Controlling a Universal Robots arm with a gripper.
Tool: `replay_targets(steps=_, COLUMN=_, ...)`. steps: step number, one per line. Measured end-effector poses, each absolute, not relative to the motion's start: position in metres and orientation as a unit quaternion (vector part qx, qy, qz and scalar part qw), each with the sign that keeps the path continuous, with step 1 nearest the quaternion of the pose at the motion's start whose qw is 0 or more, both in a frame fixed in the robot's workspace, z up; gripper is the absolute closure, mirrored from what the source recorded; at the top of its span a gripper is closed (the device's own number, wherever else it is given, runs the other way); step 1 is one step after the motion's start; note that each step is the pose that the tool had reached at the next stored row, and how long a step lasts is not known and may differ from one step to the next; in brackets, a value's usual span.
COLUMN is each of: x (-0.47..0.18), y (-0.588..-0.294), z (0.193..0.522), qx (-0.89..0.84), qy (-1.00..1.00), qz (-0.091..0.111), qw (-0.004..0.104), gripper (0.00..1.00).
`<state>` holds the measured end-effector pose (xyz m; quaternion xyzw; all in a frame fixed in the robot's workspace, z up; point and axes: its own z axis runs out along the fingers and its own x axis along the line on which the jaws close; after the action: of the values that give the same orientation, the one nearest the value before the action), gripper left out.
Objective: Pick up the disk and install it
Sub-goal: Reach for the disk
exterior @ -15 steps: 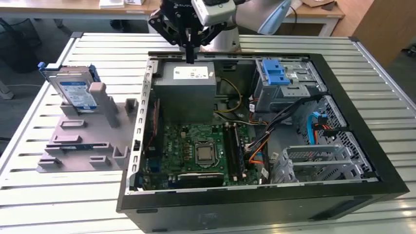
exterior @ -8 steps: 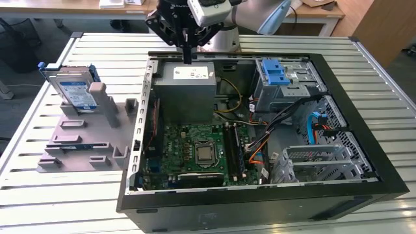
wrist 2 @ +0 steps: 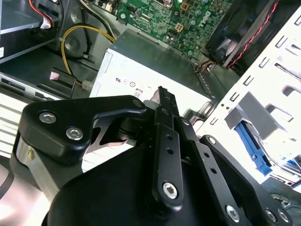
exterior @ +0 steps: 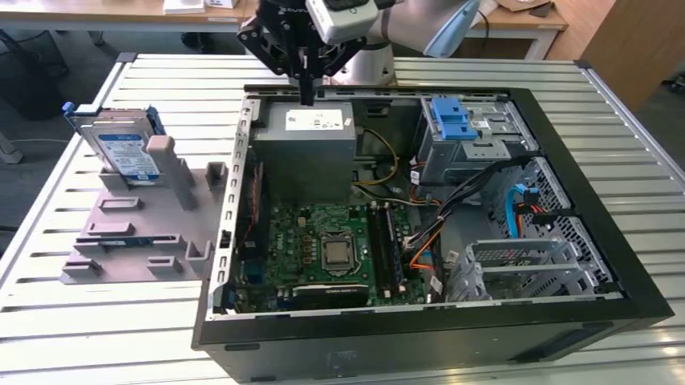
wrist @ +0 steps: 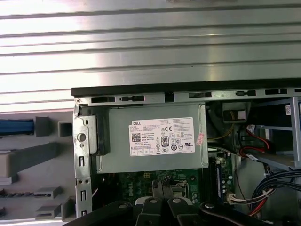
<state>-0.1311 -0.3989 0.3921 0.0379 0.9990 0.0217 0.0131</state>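
The empty gripper [exterior: 307, 96] was pinched shut at the top middle, well apart from the disk [exterior: 123, 151] standing at the upper left; coming in shut, it could knock the disk over.

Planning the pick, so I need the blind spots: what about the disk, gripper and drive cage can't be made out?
Disk, exterior view: lower part hidden behind the grey holder; label print too small.
Gripper, exterior view: upper part cut off by the top edge.
Drive cage, exterior view: inside hidden by its blue latch and walls.
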Motion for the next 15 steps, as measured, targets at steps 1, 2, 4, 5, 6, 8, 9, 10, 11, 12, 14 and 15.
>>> replay_targets(steps=1, x=-0.1313, y=-0.3989, z=0.3921, qx=0.038, qy=0.999, qz=0.022, qw=0.013, gripper=0.89)
replay_targets(steps=2, x=-0.1316, y=-0.3989, z=0.3921, qx=0.038, qy=0.999, qz=0.022, qw=0.013, gripper=0.89)
replay_targets(steps=4, x=-0.132, y=-0.3989, z=0.392, qx=0.038, qy=0.999, qz=0.022, qw=0.013, gripper=0.89)
replay_targets(steps=5, x=-0.1322, y=-0.3989, z=0.392, qx=0.038, qy=0.999, qz=0.022, qw=0.013, gripper=0.89)
replay_targets(steps=6, x=-0.1323, y=-0.3989, z=0.392, qx=0.038, qy=0.999, qz=0.022, qw=0.013, gripper=0.89)
replay_targets(steps=8, x=-0.1327, y=-0.3989, z=0.3919, qx=0.038, qy=0.999, qz=0.022, qw=0.013, gripper=0.89)
replay_targets(steps=9, x=-0.1329, y=-0.3989, z=0.3919, qx=0.038, qy=0.999, qz=0.022, qw=0.013, gripper=0.89)
replay_targets(steps=10, x=-0.133, y=-0.3989, z=0.3919, qx=0.038, qy=0.999, qz=0.022, qw=0.013, gripper=0.89)
replay_targets(steps=11, x=-0.1333, y=-0.3989, z=0.3919, qx=0.038, qy=0.999, qz=0.022, qw=0.013, gripper=0.89)
replay_targets(steps=12, x=-0.1334, y=-0.3989, z=0.3919, qx=0.038, qy=0.999, qz=0.022, qw=0.013, gripper=0.89)
replay_targets(steps=14, x=-0.1375, y=-0.3989, z=0.3915, qx=0.038, qy=0.999, qz=0.022, qw=0.013, gripper=0.89)
replay_targets(steps=15, x=-0.1376, y=-0.3989, z=0.3915, qx=0.038, qy=0.999, qz=0.022, qw=0.013, gripper=0.89)
